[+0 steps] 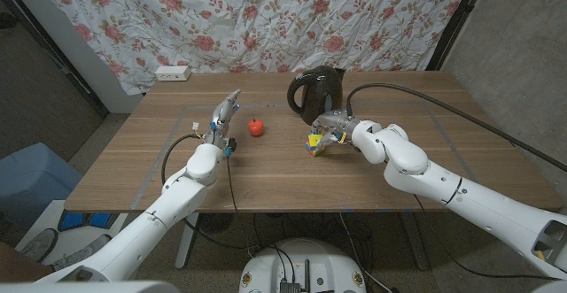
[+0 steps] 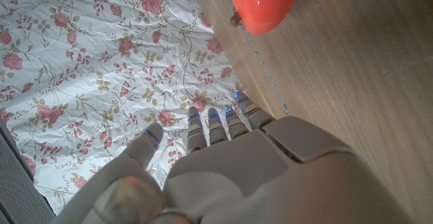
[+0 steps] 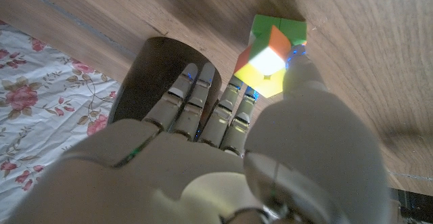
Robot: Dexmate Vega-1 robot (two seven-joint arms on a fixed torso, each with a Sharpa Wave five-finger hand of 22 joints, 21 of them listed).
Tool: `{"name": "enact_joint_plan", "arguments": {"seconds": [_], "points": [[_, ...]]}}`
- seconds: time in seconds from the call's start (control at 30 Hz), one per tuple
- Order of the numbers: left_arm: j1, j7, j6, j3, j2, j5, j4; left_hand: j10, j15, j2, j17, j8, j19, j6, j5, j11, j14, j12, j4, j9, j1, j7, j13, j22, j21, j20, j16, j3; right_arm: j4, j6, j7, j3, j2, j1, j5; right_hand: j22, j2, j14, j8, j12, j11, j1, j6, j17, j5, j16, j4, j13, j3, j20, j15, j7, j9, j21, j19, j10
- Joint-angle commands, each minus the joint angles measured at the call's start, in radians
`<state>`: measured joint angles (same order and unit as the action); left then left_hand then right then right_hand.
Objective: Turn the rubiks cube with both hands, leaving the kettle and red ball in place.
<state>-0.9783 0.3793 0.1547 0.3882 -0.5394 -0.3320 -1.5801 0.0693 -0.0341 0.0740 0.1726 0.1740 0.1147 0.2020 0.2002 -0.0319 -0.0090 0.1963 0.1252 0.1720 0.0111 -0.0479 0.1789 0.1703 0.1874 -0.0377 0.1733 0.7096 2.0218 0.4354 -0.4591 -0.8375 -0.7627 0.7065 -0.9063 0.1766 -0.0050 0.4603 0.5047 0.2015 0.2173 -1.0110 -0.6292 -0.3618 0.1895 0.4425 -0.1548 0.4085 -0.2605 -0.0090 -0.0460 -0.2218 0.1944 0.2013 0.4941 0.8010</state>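
Holding the cube [image 1: 314, 142] in my right hand [image 1: 335, 132], pinched between thumb and fingers [image 3: 233, 105], just in front of the kettle [image 1: 315, 93] and a bit off the bench [image 1: 266, 173]. Ball [image 1: 256, 127] sits to the left of the kettle, apart from it. My left hand [image 1: 223, 116] is further left of the ball, raised above the bench, fingers [image 2: 216, 126] straight and slightly spread, holding nothing. A white power strip [image 1: 172, 73] lies at the far edge, well left of the kettle.
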Motion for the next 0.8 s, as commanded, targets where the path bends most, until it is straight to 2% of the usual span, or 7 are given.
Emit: {"name": "enact_joint_plan", "arguments": {"seconds": [0.03, 0.23, 0.27, 0.37, 0.5, 0.63, 0.8], "points": [[0.015, -0.012, 0.022, 0.005, 0.009, -0.009, 0.033, 0.004, -0.013, 0.067, 0.002, 0.006, -0.003, 0.007, -0.002, 0.004, -0.004, 0.001, 0.009, 0.001, -0.004, 0.002, 0.003, 0.001, 0.003, -0.004, 0.006, 0.002, 0.002, -0.006, -0.079, -0.01, 0.019, -0.019, -0.036, 0.0, -0.033, -0.024, -0.025, -0.009, -0.001, 0.017, 0.044, 0.0, 0.009, -0.021, 0.002, -0.003, 0.009, 0.002, -0.14, 0.001, 0.003, -0.005, -0.015, -0.045], [0.014, -0.014, 0.025, 0.005, 0.008, -0.012, 0.035, 0.004, -0.012, 0.067, 0.002, 0.006, -0.003, 0.007, -0.002, 0.005, -0.004, 0.001, 0.01, 0.001, -0.005, 0.003, 0.003, 0.001, 0.004, -0.005, 0.006, 0.001, 0.009, 0.002, -0.119, -0.008, 0.025, -0.023, -0.042, -0.001, -0.058, -0.08, -0.067, -0.02, -0.003, 0.036, 0.124, -0.003, 0.021, -0.056, 0.004, -0.018, 0.017, 0.014, -0.121, 0.001, 0.004, -0.009, -0.044, -0.129], [0.014, -0.014, 0.027, 0.005, 0.008, -0.012, 0.036, 0.004, -0.012, 0.067, 0.002, 0.006, -0.003, 0.006, -0.002, 0.005, -0.003, 0.001, 0.01, 0.001, -0.005, 0.003, 0.003, 0.001, 0.004, -0.004, 0.006, 0.001, 0.01, 0.004, -0.13, -0.007, 0.027, -0.025, -0.041, -0.001, -0.06, -0.089, -0.086, -0.021, -0.002, 0.04, 0.158, -0.003, 0.027, -0.066, 0.005, -0.024, 0.015, 0.016, -0.118, 0.002, 0.003, -0.009, -0.052, -0.161], [0.012, -0.014, 0.027, 0.005, 0.009, -0.014, 0.036, 0.003, -0.012, 0.067, 0.002, 0.006, -0.003, 0.007, -0.001, 0.001, -0.003, 0.001, 0.011, 0.001, -0.005, 0.002, 0.003, 0.001, 0.004, -0.004, 0.006, 0.001, 0.013, -0.002, -0.157, -0.008, 0.026, -0.032, -0.037, -0.001, -0.07, -0.106, -0.099, -0.022, -0.005, 0.048, 0.179, -0.002, 0.033, -0.08, 0.006, -0.03, 0.016, 0.019, -0.103, 0.001, 0.003, -0.011, -0.065, -0.196], [0.013, -0.018, 0.034, 0.008, 0.011, -0.015, 0.041, 0.004, -0.013, 0.067, 0.002, 0.006, -0.001, 0.008, -0.001, 0.002, -0.003, 0.001, 0.012, 0.001, -0.006, 0.002, 0.003, 0.001, 0.004, -0.004, 0.006, 0.001, 0.015, 0.001, -0.204, -0.009, 0.029, -0.043, -0.027, -0.002, -0.075, -0.137, -0.135, -0.022, -0.013, 0.053, 0.242, -0.002, 0.046, -0.103, 0.006, -0.041, 0.01, 0.022, -0.079, 0.003, 0.003, -0.012, -0.09, -0.263], [0.018, -0.023, 0.035, 0.008, 0.008, -0.016, 0.047, 0.005, -0.013, 0.067, 0.002, 0.006, 0.0, 0.008, -0.001, 0.002, -0.002, 0.001, 0.013, 0.001, -0.006, 0.002, 0.003, 0.001, 0.005, -0.003, 0.006, 0.001, 0.018, -0.002, -0.243, -0.015, 0.029, -0.056, -0.027, -0.002, -0.087, -0.184, -0.173, -0.023, -0.043, 0.068, 0.306, -0.005, 0.058, -0.131, 0.008, -0.051, 0.008, 0.028, -0.048, 0.006, 0.003, -0.013, -0.118, -0.342], [0.032, -0.047, 0.056, 0.009, 0.006, -0.02, 0.073, 0.006, -0.013, 0.067, 0.002, 0.006, 0.001, 0.007, -0.001, 0.003, -0.002, 0.002, 0.013, 0.001, -0.006, 0.002, 0.003, 0.001, 0.005, -0.002, 0.007, 0.0, 0.017, -0.001, -0.268, -0.015, 0.03, -0.062, -0.019, -0.002, -0.105, -0.209, -0.195, -0.021, -0.058, 0.112, 0.335, -0.009, 0.073, -0.144, 0.022, -0.058, 0.023, 0.039, -0.028, 0.009, 0.003, -0.015, -0.145, -0.389]]}}
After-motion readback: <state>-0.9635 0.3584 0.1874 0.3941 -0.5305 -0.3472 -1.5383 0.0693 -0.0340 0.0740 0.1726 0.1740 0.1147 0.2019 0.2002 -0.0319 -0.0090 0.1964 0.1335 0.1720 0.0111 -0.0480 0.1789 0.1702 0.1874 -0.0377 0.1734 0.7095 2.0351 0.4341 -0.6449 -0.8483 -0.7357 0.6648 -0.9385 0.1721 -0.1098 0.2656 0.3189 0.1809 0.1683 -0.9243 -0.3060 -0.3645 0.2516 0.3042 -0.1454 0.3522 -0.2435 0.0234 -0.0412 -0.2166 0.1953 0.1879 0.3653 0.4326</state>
